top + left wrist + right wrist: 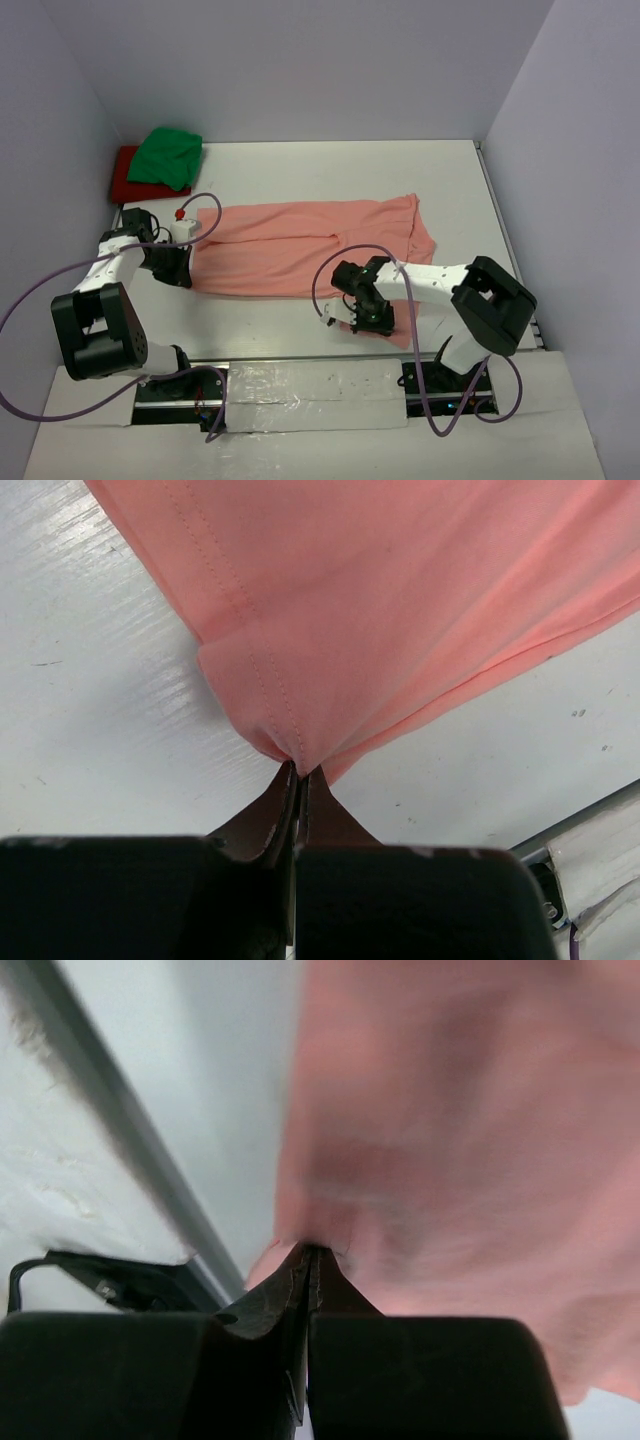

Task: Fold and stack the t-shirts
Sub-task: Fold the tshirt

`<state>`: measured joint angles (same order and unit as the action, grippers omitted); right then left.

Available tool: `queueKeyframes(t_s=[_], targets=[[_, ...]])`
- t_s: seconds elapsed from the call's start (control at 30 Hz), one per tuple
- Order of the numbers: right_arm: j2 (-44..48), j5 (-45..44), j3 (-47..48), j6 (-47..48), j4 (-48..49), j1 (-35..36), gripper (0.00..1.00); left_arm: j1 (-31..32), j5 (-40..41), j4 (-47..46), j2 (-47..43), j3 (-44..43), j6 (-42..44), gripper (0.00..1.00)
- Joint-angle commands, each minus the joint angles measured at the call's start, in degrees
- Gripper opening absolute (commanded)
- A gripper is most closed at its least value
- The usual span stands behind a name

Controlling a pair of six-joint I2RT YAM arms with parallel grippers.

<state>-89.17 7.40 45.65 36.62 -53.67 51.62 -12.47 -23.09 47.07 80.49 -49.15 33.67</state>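
Looking down from the top camera, the salmon-pink t-shirt (pixel 300 245) is stretched across the middle of the worktop (pixel 330 170) with its long axis running left to right. It's a wide, flattish band with some lengthwise creases, and it bunches up more at the right end. From that end a strip of it hangs down toward the near edge. The left end effector (pixel 183 268) has its jaws pressed together on the shirt's left end. The left wrist camera shows the fingertips (pixel 290 790) pinching a stitched hem fold, with the fabric fanning up and away from them. The right end effector (pixel 372 320) is fully closed as well, on the pink cloth at the near right. That wrist view is blurry, but you can see fabric gathered right at the tips, with the rail (pixel 150 1180) along the near edge just beside them. The green t-shirt (pixel 168 155) sits crumpled on top of the red t-shirt (pixel 122 182) in the far left corner, near the pink one's left end but not touching it. For room to move, there's a broad bare strip of worktop between the pink shirt and the back wall, plus a narrower one to its right. On the near side another broad strip shows before the rail.
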Motion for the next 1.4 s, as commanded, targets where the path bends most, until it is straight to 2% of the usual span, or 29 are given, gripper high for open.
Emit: queueKeyframes(t_s=[0.0,0.23,0.7,0.73,0.8,0.87,0.9,1.03,1.37], targets=[[4.3,-2.8,2.9,-2.8,6.6,-2.2,0.00,-0.1,-2.2,-0.1,-0.2,-1.2,0.9,0.00],[9.0,-6.5,6.8,-6.3,8.9,-7.7,0.00,-0.1,-3.3,0.7,-0.9,-3.2,0.8,0.00],[13.1,-7.8,7.0,-4.8,6.0,-13.7,0.00,-0.1,-3.3,3.0,-0.2,-6.8,1.7,0.00],[13.7,-6.7,6.7,-4.5,5.8,-13.8,0.01,-0.1,-3.5,3.2,-0.2,-7.1,1.7,0.00],[13.5,-0.4,7.0,-1.1,0.7,-13.8,0.24,-0.1,-3.4,3.2,-0.1,-7.1,1.7,0.00],[12.7,4.9,8.4,1.2,-4.5,-13.6,0.41,-0.1,-3.0,3.0,-0.1,-6.9,1.8,0.00],[12.2,5.8,8.6,3.7,-6.0,-13.4,0.45,-0.2,-3.1,3.1,-0.1,-6.9,1.8,0.00],[9.6,5.3,7.5,6.4,-9.4,-8.9,0.50,-0.1,-3.5,3.1,0.1,-7.0,1.6,0.00],[-2.1,3.5,6.8,6.6,-9.2,-0.9,0.53,-0.2,-3.4,2.7,-0.2,-5.8,1.5,0.00]])
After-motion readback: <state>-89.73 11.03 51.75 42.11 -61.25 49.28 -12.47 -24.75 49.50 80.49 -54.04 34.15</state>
